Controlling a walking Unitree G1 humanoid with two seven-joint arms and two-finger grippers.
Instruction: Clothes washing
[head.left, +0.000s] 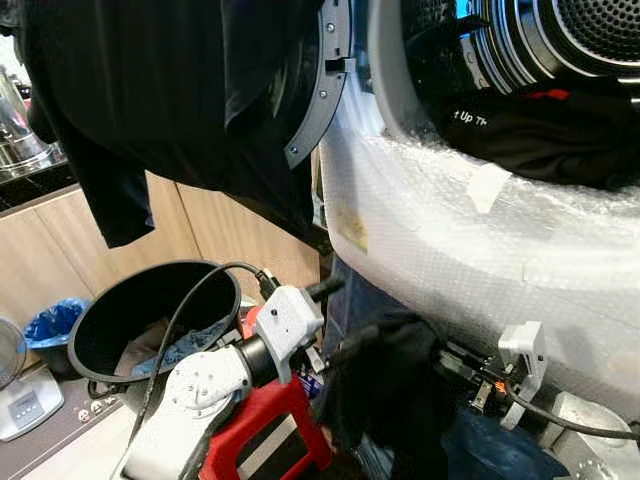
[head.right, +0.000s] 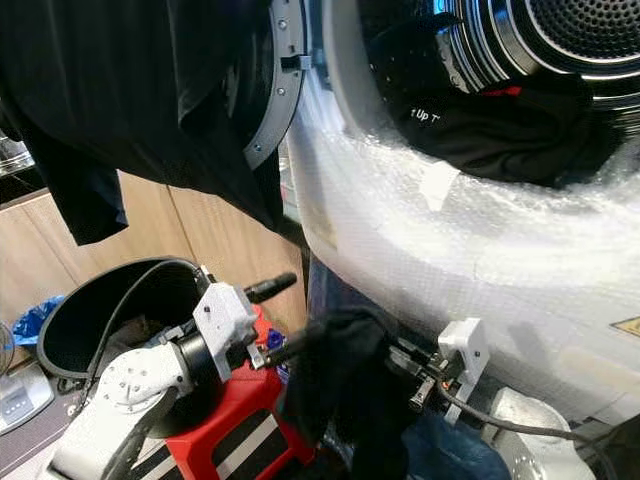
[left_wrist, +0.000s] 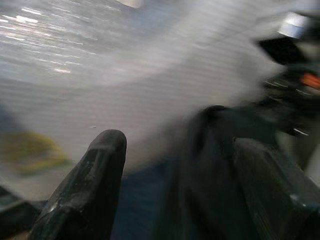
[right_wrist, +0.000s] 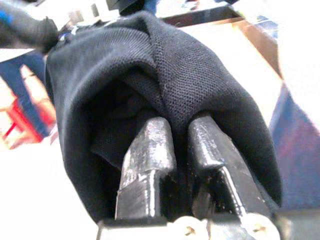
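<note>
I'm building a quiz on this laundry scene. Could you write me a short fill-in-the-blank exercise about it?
1. The right gripper is shut on a black ____.
2. The left gripper, fingers apart, is beside that cloth, with the ____ stool beneath it.
3. The washer's front is covered in bubble ____.
4. A dark garment hangs over the washer's open ____.

Missing words: cloth; red; wrap; door

Washer drum (head.left: 560, 40) upper right, clothes (head.left: 540, 130) inside; bucket (head.left: 150, 310) lower left; stool (head.right: 240, 420) beside bucket.

the left wrist view is blurred; the right gripper (right_wrist: 172, 145) fingertips are wrapped by the black garment (right_wrist: 200, 75).
</note>
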